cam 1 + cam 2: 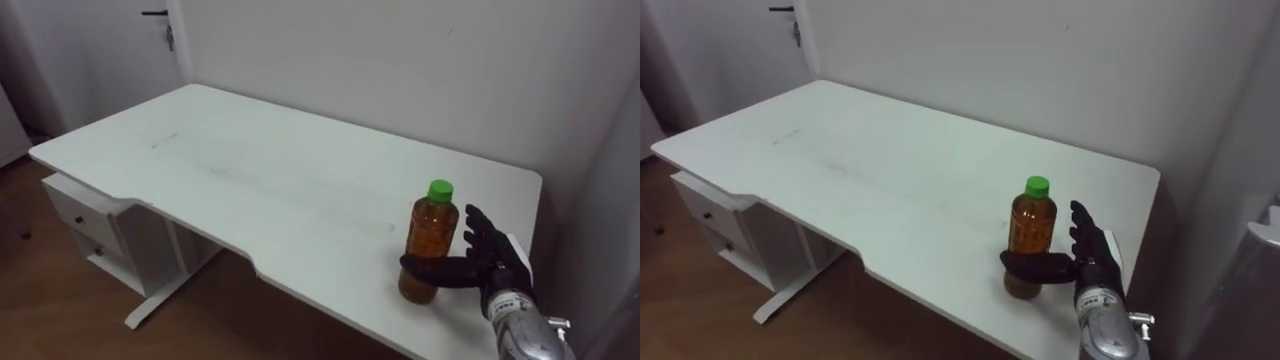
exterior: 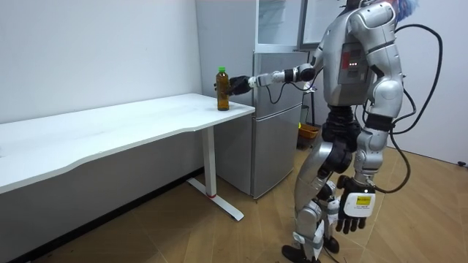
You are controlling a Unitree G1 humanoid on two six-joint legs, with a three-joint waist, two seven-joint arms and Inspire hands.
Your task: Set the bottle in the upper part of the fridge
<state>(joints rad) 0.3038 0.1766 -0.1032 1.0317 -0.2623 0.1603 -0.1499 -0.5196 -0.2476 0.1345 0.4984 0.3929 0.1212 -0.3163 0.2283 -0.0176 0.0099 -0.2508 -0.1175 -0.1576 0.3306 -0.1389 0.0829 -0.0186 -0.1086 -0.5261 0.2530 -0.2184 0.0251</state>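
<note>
1. Your bottle (image 1: pixel 433 240) stands upright on the table (image 1: pixel 250 170), near its right end and front edge.
2. Your right hand (image 1: pixel 480 262) is just right of the bottle, with the thumb across its front.
3. The drawers (image 1: pixel 85 225) stand under the table's left end.
4. In the room view, the fridge (image 2: pixel 278 109) stands against the table's bottle end, and you stand before it.
5. Your left hand (image 2: pixel 355 208) hangs at your side.

You see a shiny silver robot with black joints. Its right hand (image 1: pixel 492 262) is black on a silver wrist. Its left hand (image 2: pixel 354 212) is black with a white tag. Black cables loop behind it.
</note>
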